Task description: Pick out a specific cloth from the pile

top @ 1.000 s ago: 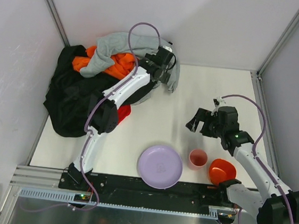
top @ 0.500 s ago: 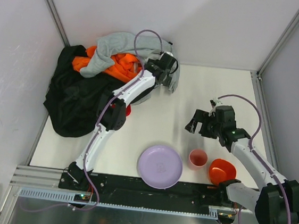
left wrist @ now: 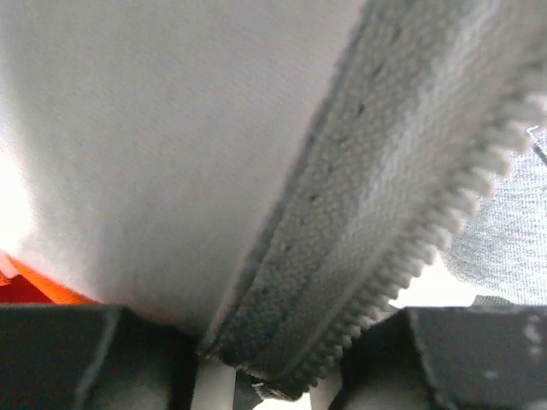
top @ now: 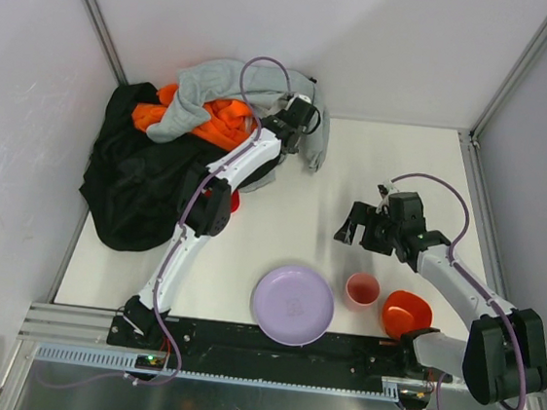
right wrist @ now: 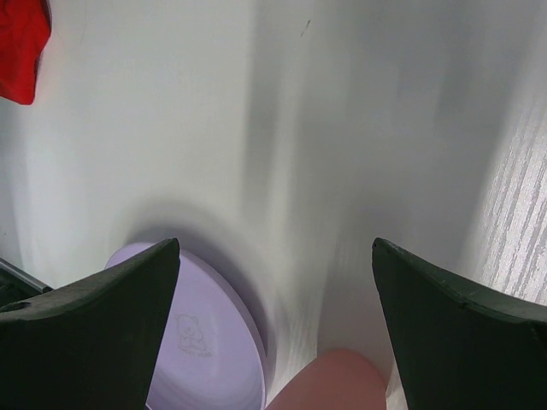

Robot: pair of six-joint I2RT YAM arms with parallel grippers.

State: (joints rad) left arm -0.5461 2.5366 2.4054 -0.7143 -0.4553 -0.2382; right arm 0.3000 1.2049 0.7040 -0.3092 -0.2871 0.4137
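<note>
Item, the pile [top: 177,146]: a black garment [top: 128,195] under an orange garment [top: 222,119] and a light gray sweatshirt [top: 200,85]. Item, the cloth [top: 234,201]: a small red scrap at the pile's near right edge, just beside the left arm's elbow; you see less of it than a second ago, since that elbow has swung over it. It also shows in the right wrist view's top left corner [right wrist: 20,43]. Item, left gripper [top: 303,149]: on the pile's far right side, pulled slightly in toward it since a second ago. The sweatshirt's zipped hem [left wrist: 376,213] lies between its fingers, but you cannot tell whether they pinch it. Item, right gripper [top: 347,224]: well to the right of the pile, fingers spread wide and holding nothing; it has edged a little lower. Items near and right of the pile, unmoved: lilac plate [top: 292,305], pink cup [top: 362,290], orange bowl [top: 407,313].
</note>
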